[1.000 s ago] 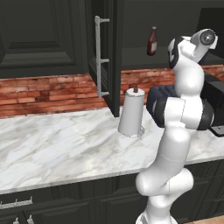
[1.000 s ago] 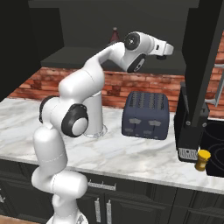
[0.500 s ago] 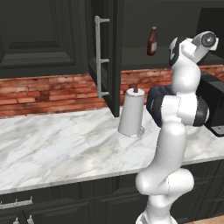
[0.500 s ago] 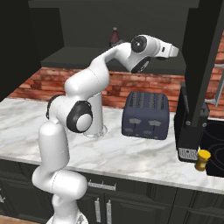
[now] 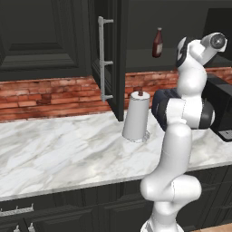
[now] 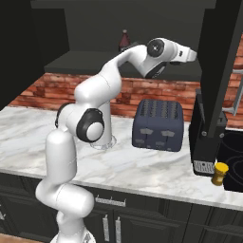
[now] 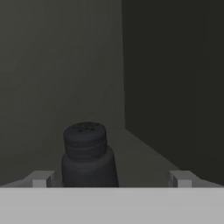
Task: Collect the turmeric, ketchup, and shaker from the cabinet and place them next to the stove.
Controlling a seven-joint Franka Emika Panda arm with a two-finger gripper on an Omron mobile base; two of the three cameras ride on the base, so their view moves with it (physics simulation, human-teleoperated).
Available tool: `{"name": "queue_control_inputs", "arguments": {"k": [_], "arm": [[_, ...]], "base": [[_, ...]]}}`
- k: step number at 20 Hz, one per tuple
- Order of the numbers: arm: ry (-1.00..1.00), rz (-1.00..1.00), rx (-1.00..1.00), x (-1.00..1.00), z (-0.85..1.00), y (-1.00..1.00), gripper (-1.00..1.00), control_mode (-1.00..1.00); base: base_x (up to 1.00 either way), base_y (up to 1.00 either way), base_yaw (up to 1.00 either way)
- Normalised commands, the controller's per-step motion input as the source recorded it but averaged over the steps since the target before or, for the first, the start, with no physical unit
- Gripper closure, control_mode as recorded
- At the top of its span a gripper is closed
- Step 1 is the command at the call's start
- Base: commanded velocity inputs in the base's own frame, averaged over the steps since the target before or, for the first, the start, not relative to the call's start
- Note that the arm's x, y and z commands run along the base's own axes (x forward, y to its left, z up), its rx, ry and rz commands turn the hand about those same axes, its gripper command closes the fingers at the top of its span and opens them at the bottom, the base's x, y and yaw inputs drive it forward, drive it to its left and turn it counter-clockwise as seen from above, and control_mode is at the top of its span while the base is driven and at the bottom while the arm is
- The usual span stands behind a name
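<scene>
A veined white marble counter (image 5: 59, 154) runs wide under a red brick backsplash (image 5: 50, 95), with the dark charcoal cabinet (image 5: 41, 41) above it, its panelled door (image 5: 118, 59) swung open and edged by a long silver bar handle (image 5: 105, 59). The right base view adds a blocky navy toaster (image 6: 157, 124) with ribbed slots and, farther right at the stove's edge (image 6: 233, 161), the turmeric (image 6: 220, 173), a squat jar with a bright yellow top. The left base view instead shows a white paper-towel roll (image 5: 136, 117) upright below the door. The slim dark red ketchup (image 5: 157, 43) stands on the cabinet shelf, left of the arm's raised wrist. In the hand view the matte, nearly black shaker (image 7: 87, 155), round with a perforated top, sits deep in the cabinet corner between the fingertips of the gripper (image 7: 110, 178), closer to the left one. The claw stands fully spread and appears to hold nothing.
</scene>
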Motion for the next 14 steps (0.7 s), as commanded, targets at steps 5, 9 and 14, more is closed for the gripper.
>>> {"name": "queue_control_inputs", "arguments": {"k": [5,9,14], "arm": [[0.0,0.03,0.0,0.01,0.0,-0.02,-1.0,-1.0],[0.0,0.04,0.0,0.0,0.0,0.0,-1.0,-1.0],[0.0,0.05,0.0,0.0,0.0,0.0,-1.0,-1.0]], "base": [[0.0,0.0,0.0],[0.0,0.0,0.0],[0.0,0.0,0.0]]}}
